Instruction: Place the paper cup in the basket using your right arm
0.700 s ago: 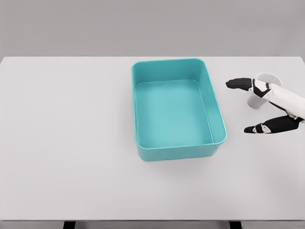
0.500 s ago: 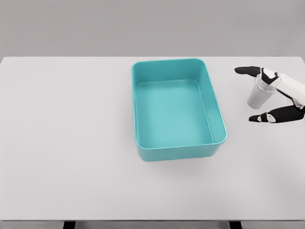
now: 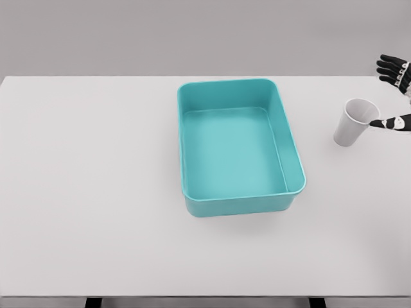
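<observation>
Right hand (image 3: 394,90) beside the paper cup

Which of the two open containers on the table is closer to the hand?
The white paper cup, right beside the right hand; the teal basket sits mid-table.

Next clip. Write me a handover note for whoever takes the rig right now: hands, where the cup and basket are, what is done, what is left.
Right hand: at the picture's right edge, fingers spread and holding nothing, one fingertip at the rim of the paper cup.
Left hand: out of view.
Paper cup: upright on the white table, right of the teal basket and apart from it.
Basket: mid-table, nothing in it.
Done: nothing; the cup is not grasped.
Left: close the right hand on the cup, lift it, carry it left over the basket, release it inside.
</observation>
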